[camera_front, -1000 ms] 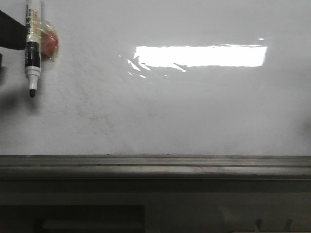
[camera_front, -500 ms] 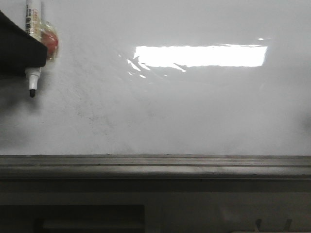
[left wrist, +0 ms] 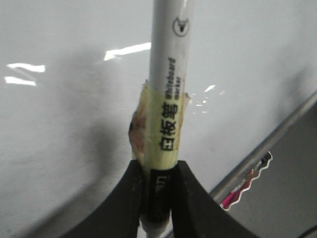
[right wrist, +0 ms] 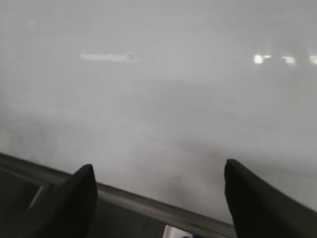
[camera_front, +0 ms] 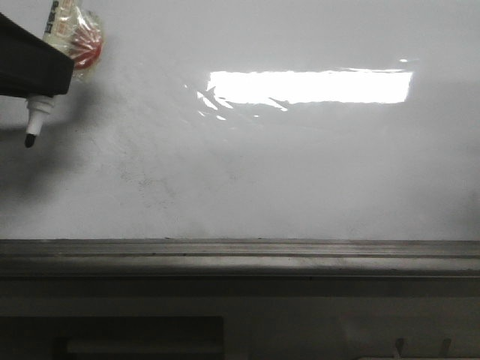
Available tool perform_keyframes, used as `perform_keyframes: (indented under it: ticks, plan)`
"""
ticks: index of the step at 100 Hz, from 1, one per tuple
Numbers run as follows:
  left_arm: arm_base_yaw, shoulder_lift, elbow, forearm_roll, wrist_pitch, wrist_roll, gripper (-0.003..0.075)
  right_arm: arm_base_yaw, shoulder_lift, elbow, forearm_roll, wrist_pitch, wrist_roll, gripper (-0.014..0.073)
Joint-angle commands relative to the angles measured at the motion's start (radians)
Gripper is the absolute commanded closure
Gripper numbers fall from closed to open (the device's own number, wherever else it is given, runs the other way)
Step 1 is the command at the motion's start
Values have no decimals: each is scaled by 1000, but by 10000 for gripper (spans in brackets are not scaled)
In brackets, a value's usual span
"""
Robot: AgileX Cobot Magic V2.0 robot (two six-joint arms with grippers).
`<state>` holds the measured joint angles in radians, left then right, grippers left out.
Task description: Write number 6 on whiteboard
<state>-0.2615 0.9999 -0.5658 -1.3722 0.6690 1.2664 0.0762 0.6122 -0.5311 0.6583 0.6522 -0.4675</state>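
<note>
Left gripper (left wrist: 157, 198) pinching marker (left wrist: 167, 94) at whiteboard's (camera_front: 285, 172) far-left top corner; no 6 drawn yet.
Marker looks light, stiff, smooth-barrelled, likely slippery; fingers clamp the taped lower barrel, a sensible hold, tip (camera_front: 30, 139) just off or barely at the glossy board, can't tell which. Right gripper (right wrist: 158, 198) fingers spread wide, holding nothing, near the grey rail (camera_front: 240, 251) along the board's lower edge.

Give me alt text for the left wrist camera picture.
The left gripper clamps a white marker wrapped in yellow tape, held in front of a blank glossy whiteboard. A grey rail runs along the board's edge.
</note>
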Motion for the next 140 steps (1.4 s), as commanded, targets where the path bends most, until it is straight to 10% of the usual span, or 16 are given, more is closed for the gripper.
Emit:
perform_keyframes:
  ticks: [1, 52, 110, 140]
  plan:
    - [-22, -17, -54, 7, 78, 7, 741, 20, 59, -79, 145, 26, -124, 106]
    - [-439, 38, -161, 548, -118, -245, 741, 302, 568, -575, 264, 366, -224, 106]
    - [-446, 38, -161, 574, -181, -261, 741, 445, 799, -785, 202, 523, -183, 109]
    - [-446, 38, -161, 566, -195, -261, 741, 445, 804, -787, 210, 489, -183, 300]
